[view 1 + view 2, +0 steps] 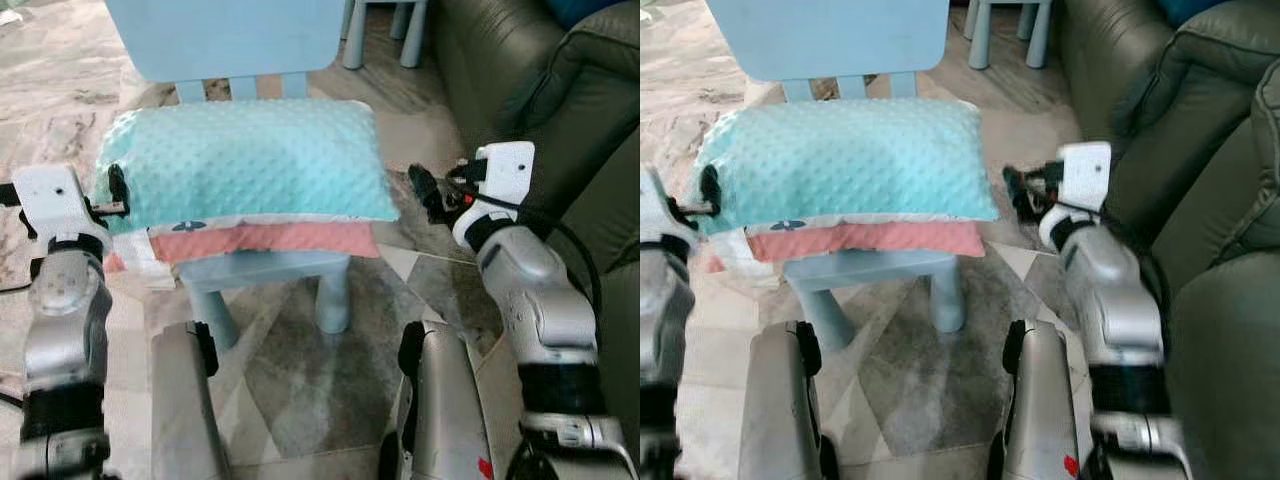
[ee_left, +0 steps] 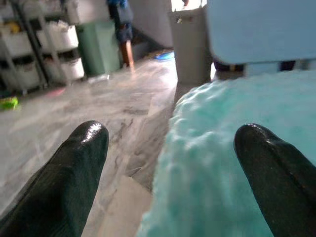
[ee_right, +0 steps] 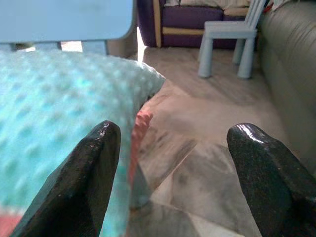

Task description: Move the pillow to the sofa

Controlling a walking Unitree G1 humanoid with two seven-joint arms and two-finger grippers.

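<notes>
A small blue chair (image 1: 262, 268) is standing in the middle of the left eye view, and it is holding two soft things. The teal bumpy pillow (image 1: 245, 160) is lying flat on top. A pink cushion (image 1: 265, 240) is lying right under it, touching it, with its edge peeking out at the front. The pillow is hanging over both sides of the seat.

The dark green sofa (image 1: 560, 90) is sitting at the upper right of the frame, near the chair but not touching it. The floor (image 1: 60, 90) is grey and shiny like marble.

The left gripper (image 1: 117, 190) is reaching in from the left side of the frame. Its fingers (image 2: 79, 163) are spread wide apart and are holding nothing, with one finger over the edge of the pillow and the other out past it.

The right gripper (image 1: 425, 192) is reaching in from the right, just beside the pillow's right end. Its fingers (image 3: 94, 163) are spread wide too and are gripping nothing. One finger is just in front of the pillow's edge and the other is out over the floor.

Another little blue chair (image 1: 385, 30) is standing at the top of the frame, beside the sofa.
</notes>
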